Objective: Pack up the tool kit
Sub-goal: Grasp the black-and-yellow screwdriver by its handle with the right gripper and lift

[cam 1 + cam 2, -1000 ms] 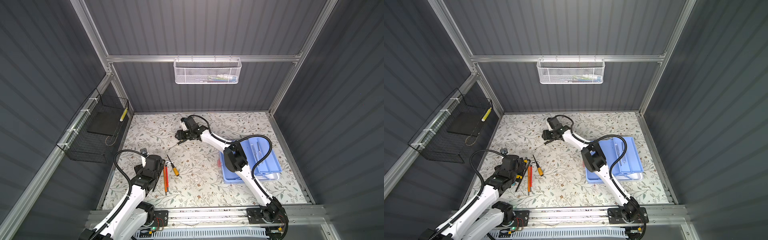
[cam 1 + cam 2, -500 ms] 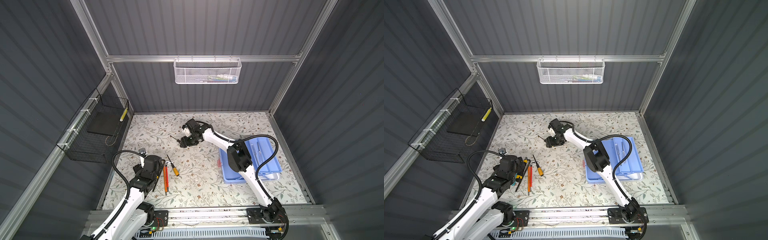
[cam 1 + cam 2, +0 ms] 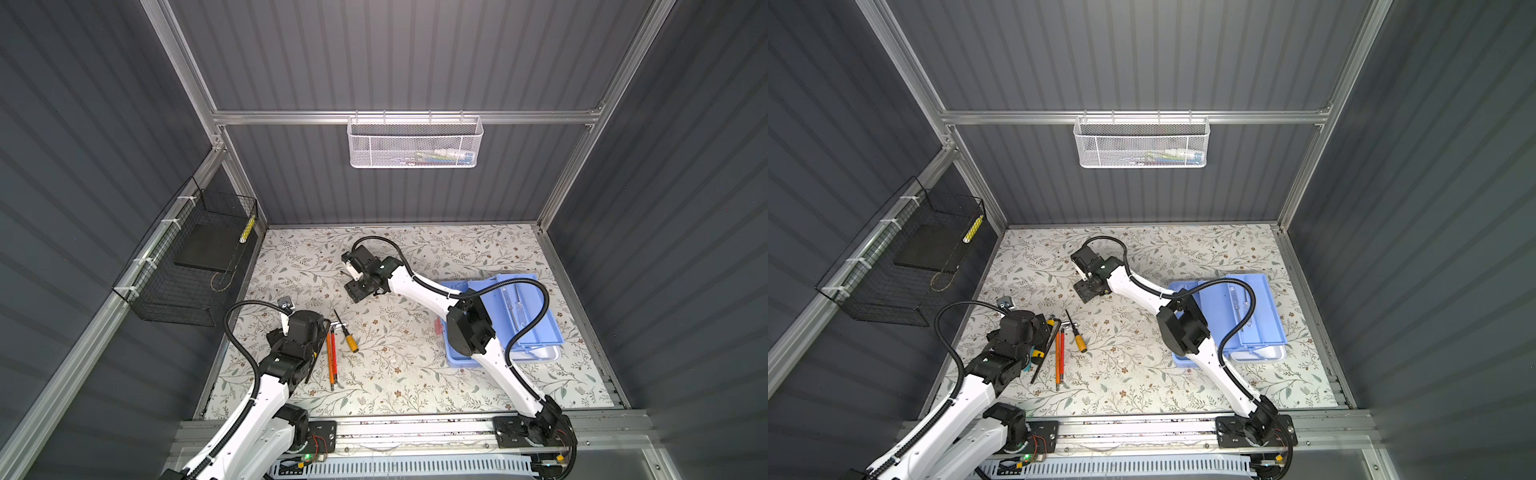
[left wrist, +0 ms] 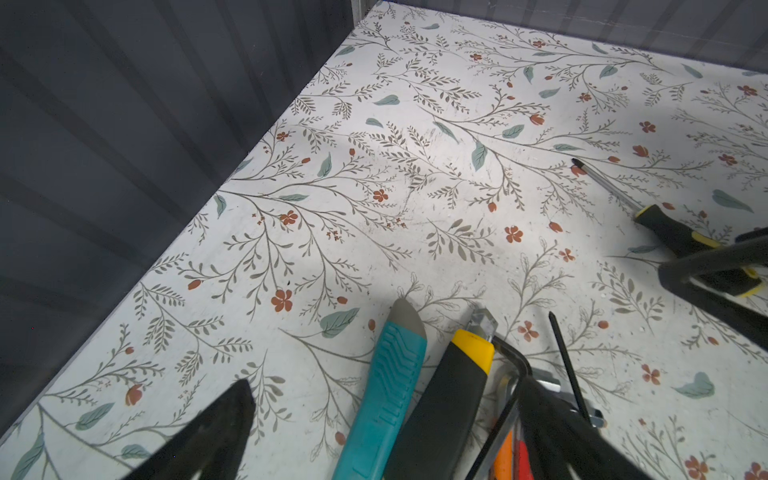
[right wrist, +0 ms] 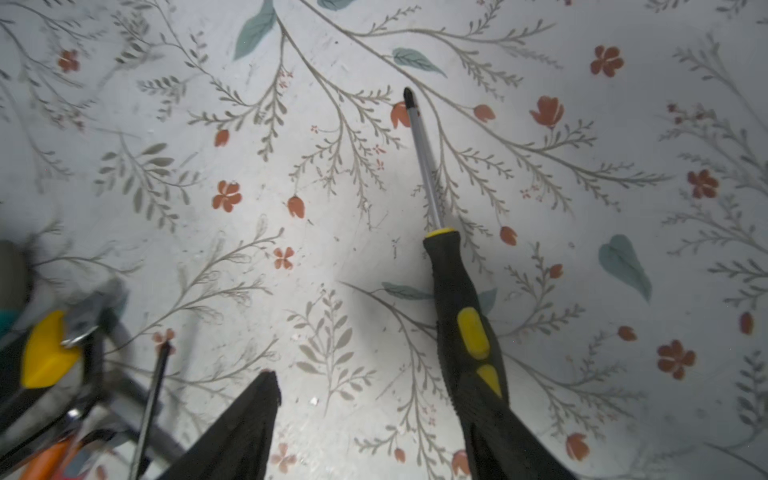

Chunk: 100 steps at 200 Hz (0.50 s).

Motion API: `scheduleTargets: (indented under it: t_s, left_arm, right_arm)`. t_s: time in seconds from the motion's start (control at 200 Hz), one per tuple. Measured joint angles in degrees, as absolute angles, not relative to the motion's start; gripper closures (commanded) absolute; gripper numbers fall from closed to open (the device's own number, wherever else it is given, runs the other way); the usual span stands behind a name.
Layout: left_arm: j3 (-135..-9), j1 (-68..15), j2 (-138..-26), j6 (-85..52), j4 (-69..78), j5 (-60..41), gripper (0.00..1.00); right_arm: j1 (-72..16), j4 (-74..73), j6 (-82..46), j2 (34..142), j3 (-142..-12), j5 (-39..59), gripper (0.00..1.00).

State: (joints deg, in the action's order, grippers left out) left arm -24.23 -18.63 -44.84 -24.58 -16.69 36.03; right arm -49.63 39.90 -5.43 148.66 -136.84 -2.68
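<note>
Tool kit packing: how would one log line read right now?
right jaws: open, black-and-yellow screwdriver alongside one | left jaws: open above teal knife | tool kit: open

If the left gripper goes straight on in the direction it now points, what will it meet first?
Probably the two utility knives on the table: the teal knife and the black-and-yellow knife lie side by side between the fingers of the open left gripper. Which is touched first I cannot tell.

Floral tabletop (image 3: 415, 374), blue box (image 3: 532, 307), blk/yel screwdriver (image 5: 453, 286), teal cutter (image 4: 390, 374).
</note>
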Motion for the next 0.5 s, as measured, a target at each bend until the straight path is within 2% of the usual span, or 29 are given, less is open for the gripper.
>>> scheduleTargets:
  t_s: [0.31,0.5]
  left_arm:
    - [-24.23,-18.63,-44.84,-24.58,-16.69,36.03,0.01]
    - [-24.23,-18.63,-44.86,-24.58,-16.69,36.03,0.01]
  right_arm:
    - [-45.95,39.11,-0.14,150.52,-137.51,-5.34,0.24]
    - [-44.49,39.00,1.21,152.57,-138.78,-2.37,0.27]
